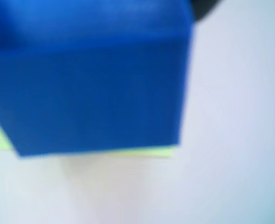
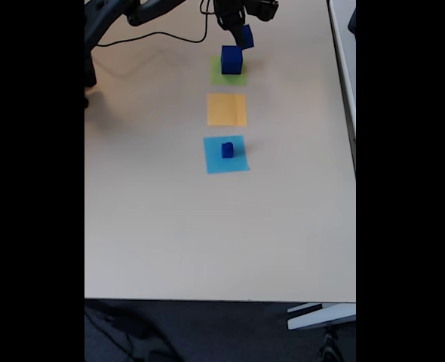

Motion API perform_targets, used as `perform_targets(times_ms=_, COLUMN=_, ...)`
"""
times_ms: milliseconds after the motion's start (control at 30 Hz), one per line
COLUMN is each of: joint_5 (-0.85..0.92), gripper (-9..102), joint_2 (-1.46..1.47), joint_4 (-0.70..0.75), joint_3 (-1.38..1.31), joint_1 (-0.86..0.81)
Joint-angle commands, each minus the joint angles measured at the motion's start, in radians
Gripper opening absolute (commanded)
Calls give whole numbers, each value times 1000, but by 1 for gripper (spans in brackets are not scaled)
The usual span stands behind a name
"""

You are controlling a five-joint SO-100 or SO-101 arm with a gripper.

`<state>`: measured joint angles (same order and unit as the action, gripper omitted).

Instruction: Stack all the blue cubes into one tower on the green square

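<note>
The arm (image 2: 143,11) is black throughout, built of chunky, angular segments. At its end sits the gripper (image 2: 237,34), equally dark, with short blocky fingers whose detail is too small to make out. A thin black cable (image 2: 162,35) trails in a loose curve just left of the claw in the fixed view.

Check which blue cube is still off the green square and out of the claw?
The small blue cube, sitting on the light-blue square. The large cube stands on the green square, and the medium cube is up at the claw.
</note>
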<state>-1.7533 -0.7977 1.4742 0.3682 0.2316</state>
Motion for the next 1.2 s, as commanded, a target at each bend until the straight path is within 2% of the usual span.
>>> perform_targets(times_ms=0, joint_5=-3, gripper=0, joint_2=-64, joint_4=-2, joint_3=-5, joint_1=8)
perform_targets(times_ms=400, joint_5=-54, gripper=0, joint_2=-44, joint_4=86, joint_3=20, joint_1=21)
perform_targets(times_ms=1167, joint_5=31, gripper=0, joint_2=34, joint_4=78, joint_3=-64, joint_1=-3)
